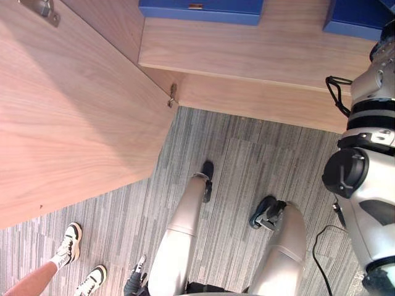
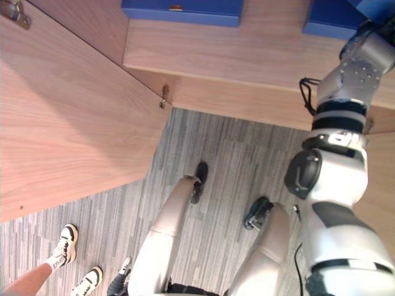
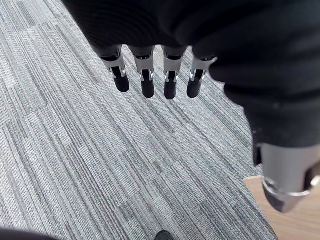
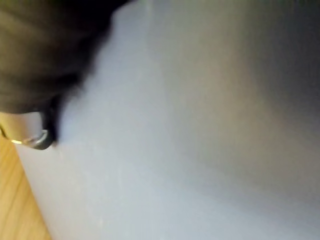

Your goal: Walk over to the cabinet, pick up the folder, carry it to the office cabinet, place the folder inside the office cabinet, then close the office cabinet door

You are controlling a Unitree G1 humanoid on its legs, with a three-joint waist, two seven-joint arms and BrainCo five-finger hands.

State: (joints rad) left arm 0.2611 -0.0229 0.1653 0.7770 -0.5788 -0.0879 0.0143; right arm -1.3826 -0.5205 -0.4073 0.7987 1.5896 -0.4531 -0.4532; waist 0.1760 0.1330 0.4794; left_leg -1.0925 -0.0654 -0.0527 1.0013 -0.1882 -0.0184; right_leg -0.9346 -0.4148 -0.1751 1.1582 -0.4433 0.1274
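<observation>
A wooden cabinet shelf runs across the far side, and its door stands swung open on the left. One blue folder lies on the shelf at the back. A second blue folder lies at the shelf's right end, and my right arm reaches up to it. In the right wrist view a pale blue-grey surface lies very close against my right hand. My left hand hangs over the grey carpet with straight fingers, holding nothing.
A metal hinge sits where the open door meets the cabinet. A person's leg and white sneakers stand on the striped grey carpet at the lower left, close to the door.
</observation>
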